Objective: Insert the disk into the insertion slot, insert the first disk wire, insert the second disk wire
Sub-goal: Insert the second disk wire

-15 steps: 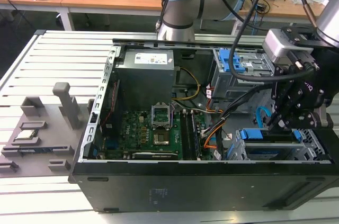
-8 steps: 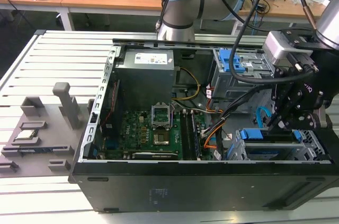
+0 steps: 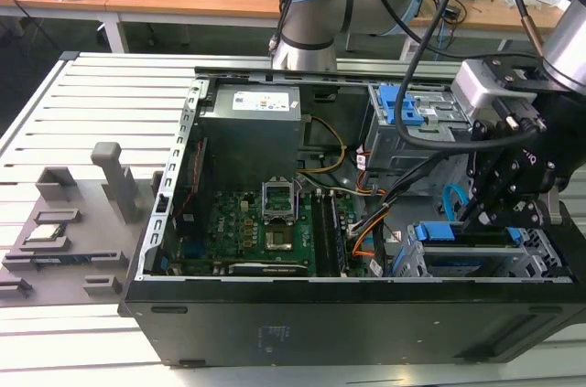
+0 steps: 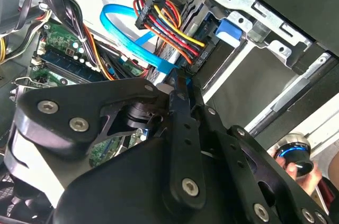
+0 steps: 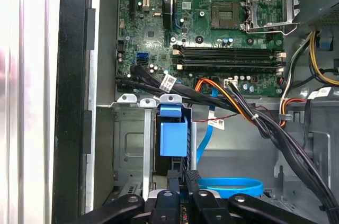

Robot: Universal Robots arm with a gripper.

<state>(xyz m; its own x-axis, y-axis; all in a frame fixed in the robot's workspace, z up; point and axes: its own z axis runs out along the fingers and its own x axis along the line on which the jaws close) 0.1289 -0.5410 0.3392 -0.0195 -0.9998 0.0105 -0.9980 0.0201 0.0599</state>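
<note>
Look into the open computer case (image 3: 156, 222): it holds the motherboard (image 3: 265, 222), the power supply (image 3: 252, 131) and, at the exterior view's right, two drive cages. The insertion slot (image 3: 476, 259) sits in the near corner, and the disk (image 3: 469, 234) is seated in it, with its blue carrier tab (image 5: 174, 136) at the bay mouth. The disk's long axis runs along the case's near wall. The gripper (image 3: 476, 215) hangs just above the disk's inner end; in the second wrist view its fingers (image 4: 183, 102) appear closed on the blue data cable's plug end at the disk's edge. The blue data cable (image 4: 130, 36) loops beside the gripper. Bundled cables (image 5: 254, 118) crowd the room between cage and motherboard.
</note>
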